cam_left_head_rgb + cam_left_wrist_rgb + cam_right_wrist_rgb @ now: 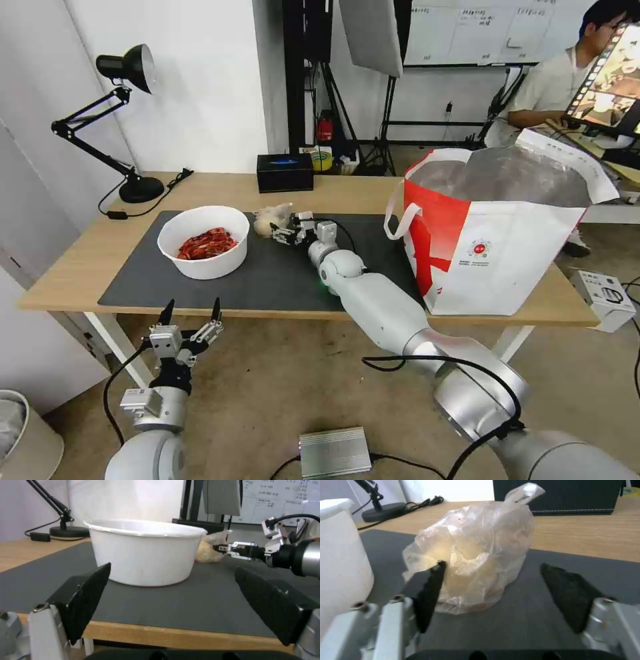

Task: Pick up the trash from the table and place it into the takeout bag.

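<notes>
**Right now: lining up on the small bag, nothing gripped**

My right gripper (pixel 279 230) is out over the dark grey mat (pixel 280 277), fingers spread, closing on the small clear bag of whitish stuff (pixel 270 219). That bag sits on the mat at its far edge, just right of the white bowl of red shells (pixel 204 241).

My left gripper (pixel 191 313) is parked in front of the table's (pixel 67 267) near edge, fingers spread, holding nothing.

Progress, as I judge it: bag and bowl both on the table, so two picks left at least. Takeout bag (pixel 497 233) stands open at the right end.

View differences:
- Right wrist: one finger (pixel 431 590) at the bag's film, the other clear. Touching or just short, can't tell.
- Head: red shells in the bowl; left wrist gets just its outer wall.
</notes>
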